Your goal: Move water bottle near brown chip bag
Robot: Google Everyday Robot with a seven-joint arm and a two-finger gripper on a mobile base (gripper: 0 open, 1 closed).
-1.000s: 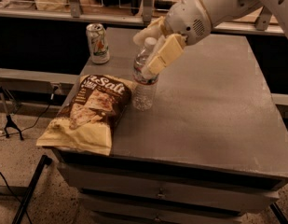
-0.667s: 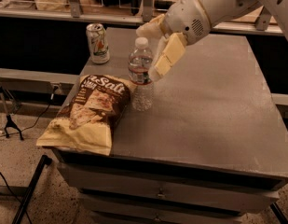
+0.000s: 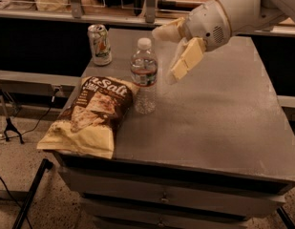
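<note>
One second ago your pincer (image 3: pixel 165 54) was already open at the water bottle (image 3: pixel 144 76). Now it is spread wide, holds nothing, and has drawn off to the bottle's 2 o'clock, clear of the cap. The bottle stands upright on the bench (image 3: pixel 218 123) by itself, its base just beside the brown chip bag (image 3: pixel 92 116), which lies at its 8 o'clock. A pale can (image 3: pixel 100 44) stands apart at 11 o'clock. You look finished; retreat without clipping the bottle.
</note>
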